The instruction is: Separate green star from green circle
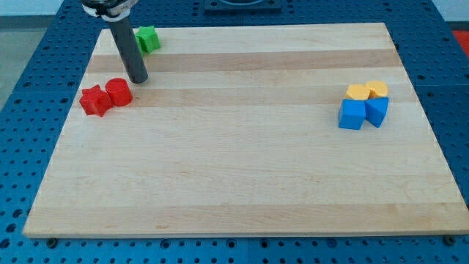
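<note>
A green block (149, 38) sits near the board's top left corner; it looks like the star, and the rod hides most of the green circle at its left. My tip (138, 78) rests on the board below the green block and just above and to the right of a red cylinder (119, 92). The tip touches neither block that I can see.
A red star (94, 100) lies against the red cylinder's left side. At the view's right, two yellow blocks (367, 91) sit above a blue cube (352, 114) and a second blue block (377, 111). The wooden board (249, 169) lies on a blue perforated table.
</note>
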You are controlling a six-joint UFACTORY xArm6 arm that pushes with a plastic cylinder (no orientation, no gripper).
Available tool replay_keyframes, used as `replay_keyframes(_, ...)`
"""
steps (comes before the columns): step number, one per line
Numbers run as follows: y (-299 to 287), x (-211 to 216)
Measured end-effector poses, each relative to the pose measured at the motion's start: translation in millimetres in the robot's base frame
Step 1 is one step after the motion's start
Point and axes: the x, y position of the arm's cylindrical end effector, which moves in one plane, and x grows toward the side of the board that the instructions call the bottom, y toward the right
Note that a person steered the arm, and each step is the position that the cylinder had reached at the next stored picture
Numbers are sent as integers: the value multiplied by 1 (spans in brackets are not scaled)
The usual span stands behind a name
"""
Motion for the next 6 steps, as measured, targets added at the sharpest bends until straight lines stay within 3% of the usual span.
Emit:
replay_keyframes(4,-32,41)
replay_keyframes(5,-17,-3)
replay_keyframes(6,-59,-15)
